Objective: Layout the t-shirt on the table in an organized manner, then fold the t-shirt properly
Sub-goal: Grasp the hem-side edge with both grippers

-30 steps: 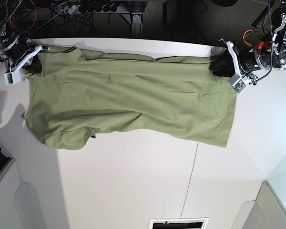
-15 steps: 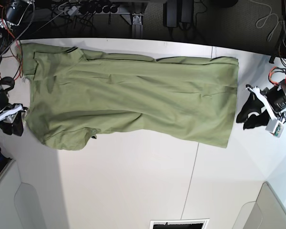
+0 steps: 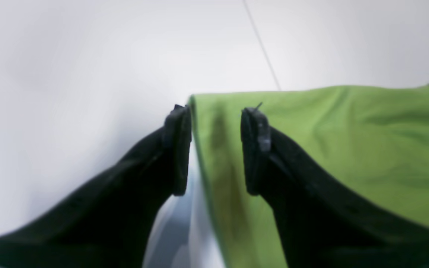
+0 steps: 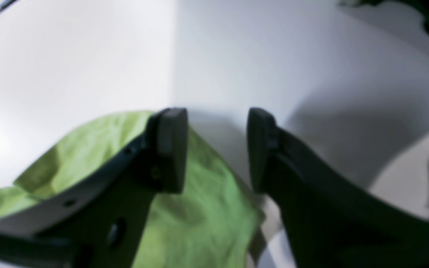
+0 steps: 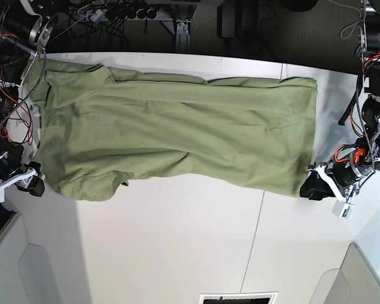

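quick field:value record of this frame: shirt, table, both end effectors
shirt: green t-shirt, spread lengthwise across the far half of the table, folded in a long band, some wrinkles
table: white top, thin dark seam running across it
left end effector: open, straddling the shirt's near corner at the hem end, not closed on it
right end effector: open, at the shirt's near corner on the other end, cloth below one finger
grip: neither holds the shirt

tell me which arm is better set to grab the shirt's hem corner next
Left. The left gripper sits open at the shirt hem corner; the right gripper is at the far end.
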`<action>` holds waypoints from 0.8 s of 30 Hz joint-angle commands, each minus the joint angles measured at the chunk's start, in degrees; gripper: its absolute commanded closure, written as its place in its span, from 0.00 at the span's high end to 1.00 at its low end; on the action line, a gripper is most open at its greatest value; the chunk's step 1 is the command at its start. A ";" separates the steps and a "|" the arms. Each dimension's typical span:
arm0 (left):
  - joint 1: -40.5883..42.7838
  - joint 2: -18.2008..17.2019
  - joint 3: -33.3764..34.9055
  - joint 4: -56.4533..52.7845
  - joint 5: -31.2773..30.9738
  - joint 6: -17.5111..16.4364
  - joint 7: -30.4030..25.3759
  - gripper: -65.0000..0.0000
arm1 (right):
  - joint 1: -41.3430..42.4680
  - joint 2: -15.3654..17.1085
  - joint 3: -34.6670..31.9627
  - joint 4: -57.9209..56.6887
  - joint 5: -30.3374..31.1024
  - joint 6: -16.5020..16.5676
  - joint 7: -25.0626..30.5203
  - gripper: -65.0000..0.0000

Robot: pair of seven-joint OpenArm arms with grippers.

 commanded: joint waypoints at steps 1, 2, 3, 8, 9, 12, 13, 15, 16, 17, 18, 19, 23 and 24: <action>-2.12 -0.07 -0.07 -0.26 -0.09 -0.17 -1.27 0.38 | 1.46 1.01 -0.39 0.83 0.83 0.42 1.29 0.41; -2.69 0.90 0.11 -1.05 1.46 -0.17 -1.51 0.38 | 1.42 1.01 -1.14 0.74 0.70 0.42 1.09 0.41; -2.95 1.81 0.13 -1.81 3.17 -0.15 -2.10 0.38 | 1.38 1.01 -2.16 0.63 0.24 0.39 1.07 0.40; -2.93 4.22 0.13 -6.43 8.46 1.18 -5.97 0.38 | 1.33 1.05 -9.20 0.11 -4.52 0.17 0.02 0.14; -2.95 4.28 0.13 -7.37 9.31 1.95 -6.97 0.37 | 1.36 1.05 -10.38 0.11 -5.44 0.17 0.02 0.07; -2.95 4.15 0.13 -8.24 12.07 2.64 -8.28 0.18 | 1.49 1.05 -12.15 0.11 -7.37 0.17 0.13 0.00; -2.95 4.04 0.13 -8.24 12.41 2.64 -8.28 0.11 | 1.51 1.07 -12.15 0.13 -7.85 0.15 0.50 0.00; -2.97 3.28 0.13 -8.22 12.39 2.62 -8.28 0.03 | 1.46 1.31 -12.15 0.13 -8.46 0.15 1.77 0.00; -2.95 2.78 0.11 -8.22 12.39 2.62 -8.28 0.02 | 1.49 1.46 -12.15 0.13 -8.61 0.13 1.79 0.00; -2.95 2.23 0.11 -8.22 12.39 2.62 -8.26 0.02 | 1.46 1.75 -12.15 0.13 -8.63 0.13 1.79 0.00; -2.93 1.64 0.11 -8.22 12.39 2.40 -8.24 0.02 | 1.46 2.08 -12.15 0.13 -8.63 0.07 1.79 0.00; -2.91 1.11 0.11 -8.22 12.39 2.38 -8.20 0.02 | 1.44 2.43 -12.15 0.13 -8.63 -0.17 1.77 0.00; -2.93 -0.35 0.11 -8.22 12.04 2.36 -7.54 0.02 | 1.33 3.65 -12.15 0.13 -8.68 -0.90 1.66 0.00; -2.93 -0.46 0.11 -8.22 11.91 2.03 -7.02 0.02 | 1.33 3.89 -12.15 0.13 -8.87 -0.90 1.55 0.00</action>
